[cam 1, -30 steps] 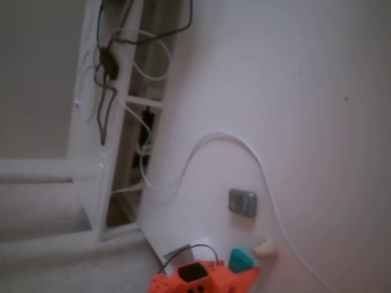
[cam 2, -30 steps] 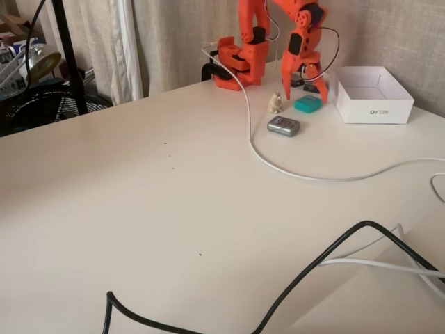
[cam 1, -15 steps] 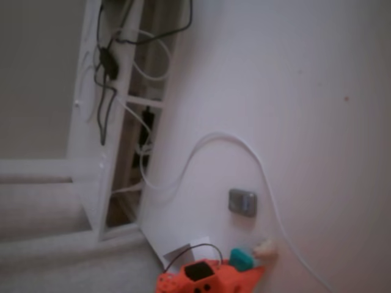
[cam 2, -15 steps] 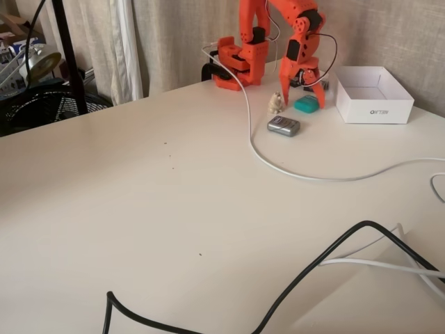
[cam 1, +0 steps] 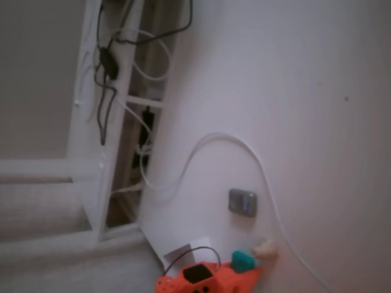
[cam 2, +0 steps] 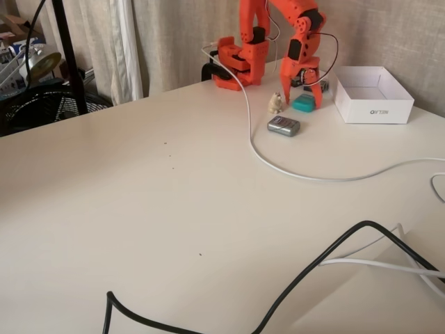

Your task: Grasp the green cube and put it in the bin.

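Beside bin point(cam 2: 373, 95), tool point(cam 2: 303, 99) open astride green cube point(cam 2: 303, 103)

Arm point(cam 1: 204, 278) cropped; green cube point(cam 1: 242, 260) half-hidden

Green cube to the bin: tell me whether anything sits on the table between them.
Nothing visible does. In a fixed view the green cube lies between the open gripper's fingers, with bare table up to the bin on its right. The beige lump and grey square piece lie on the cube's other side.
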Motion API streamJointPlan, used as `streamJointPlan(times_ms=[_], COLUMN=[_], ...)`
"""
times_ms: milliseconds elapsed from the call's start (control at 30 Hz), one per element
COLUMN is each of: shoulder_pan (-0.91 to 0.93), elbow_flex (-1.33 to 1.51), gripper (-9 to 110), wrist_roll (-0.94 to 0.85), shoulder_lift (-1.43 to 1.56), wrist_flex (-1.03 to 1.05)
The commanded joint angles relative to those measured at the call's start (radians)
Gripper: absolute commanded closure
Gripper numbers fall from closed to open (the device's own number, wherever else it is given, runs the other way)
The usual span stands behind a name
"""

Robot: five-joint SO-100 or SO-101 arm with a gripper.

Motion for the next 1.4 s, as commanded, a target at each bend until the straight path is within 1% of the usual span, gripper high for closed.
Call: streamJointPlan(times_ms=[0, 233, 500, 600, 667, 933, 1100, 1367], shoulder_pan=[-0.005, -0.003, -0.003, -0.003, -0.003, -0.002, -0.002, -0.064], elbow_flex=[0.005, 0.017, 0.028, 0.029, 0.032, 0.031, 0.012, -0.144], gripper=[77, 78, 95, 100, 110, 110, 110, 110], wrist_roll=[-0.003, -0.003, -0.003, -0.003, -0.003, -0.003, -0.028, -0.054], shoulder_lift=[-0.011, -0.012, -0.012, -0.011, -0.009, 0.049, 0.166, 0.321], wrist_flex=[-0.006, -0.014, -0.02, -0.014, -0.014, -0.06, -0.16, -0.252])
